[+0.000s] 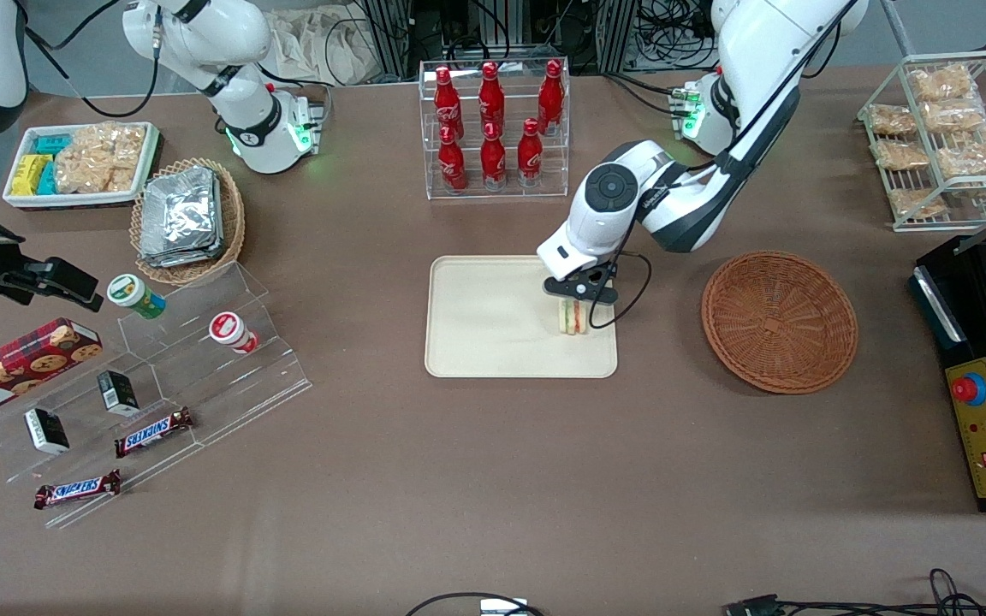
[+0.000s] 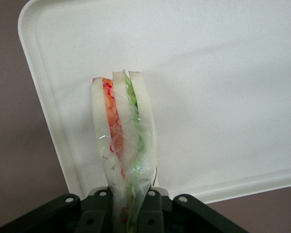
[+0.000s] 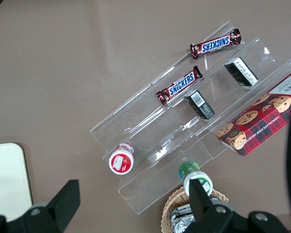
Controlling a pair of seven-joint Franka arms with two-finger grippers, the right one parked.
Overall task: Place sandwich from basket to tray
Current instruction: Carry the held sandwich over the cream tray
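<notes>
The gripper (image 1: 579,293) is over the tray (image 1: 476,342), pinching the sandwich (image 1: 571,316) by its narrow end, filling edge on show in the wrist view (image 2: 122,145); the sandwich sits at the tray's edge toward the basket (image 1: 780,321), about midway along that edge; the basket lies apart on bare table; most of the tray surface is open.

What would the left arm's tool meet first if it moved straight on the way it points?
The flat cream plastic tray. The tool points down over it, shut on the triangular sandwich, which would probably touch first.
</notes>
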